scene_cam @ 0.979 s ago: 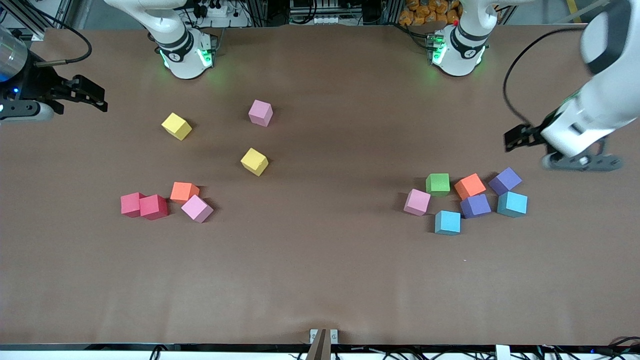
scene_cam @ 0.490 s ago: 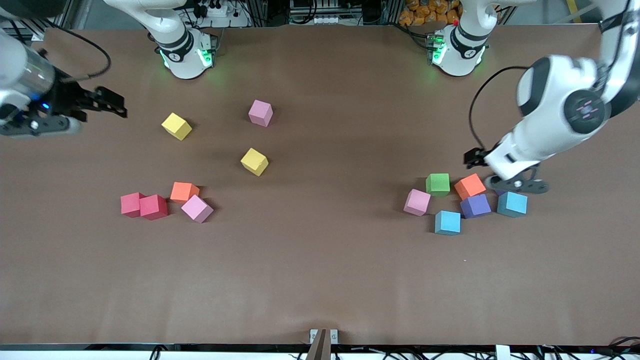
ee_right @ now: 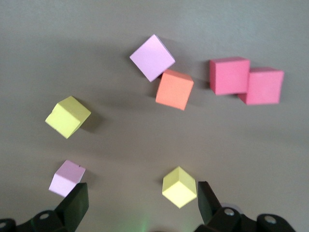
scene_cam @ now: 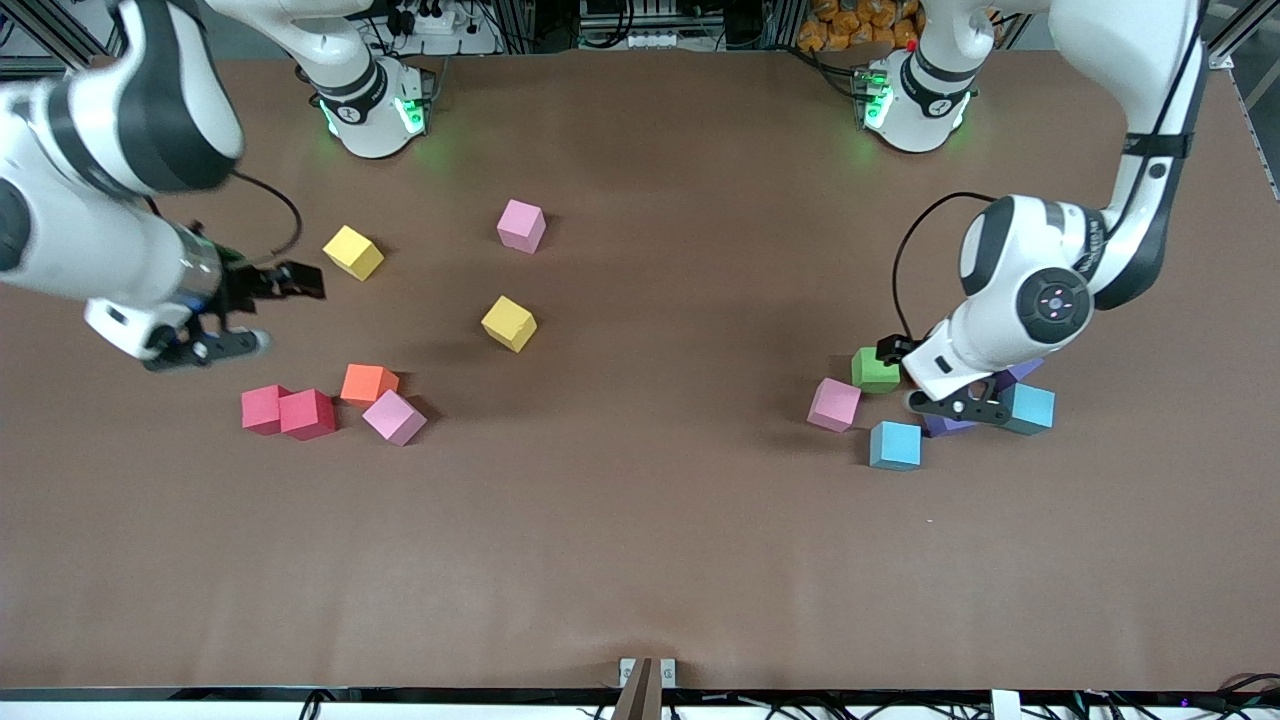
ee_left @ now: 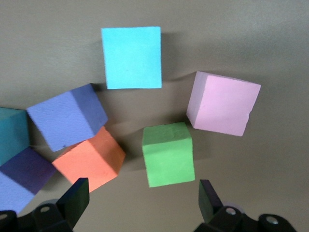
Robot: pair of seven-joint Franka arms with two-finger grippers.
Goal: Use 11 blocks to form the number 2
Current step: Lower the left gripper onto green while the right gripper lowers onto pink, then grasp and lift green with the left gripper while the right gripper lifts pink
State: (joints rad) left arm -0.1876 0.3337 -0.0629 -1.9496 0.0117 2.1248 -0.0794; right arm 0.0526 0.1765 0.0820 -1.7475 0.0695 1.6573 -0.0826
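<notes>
green block [ee_left: 168, 153] sits just below the left gripper [ee_left: 143, 199], between its spread jaws – right gripper [ee_right: 140, 203], also spread, hovers over a yellow block [ee_right: 179, 186].

A robotics lab: two white arm bases [scene_cam: 370, 105] with green status lights bolted to a brown-covered bench [scene_cam: 640, 560], with aluminium framing, power strips [scene_cam: 430, 20] and loose cabling along its edge.

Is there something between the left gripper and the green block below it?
Nothing visible. The left gripper is open over the green block; the orange block and a pink block lie beside it.
</notes>
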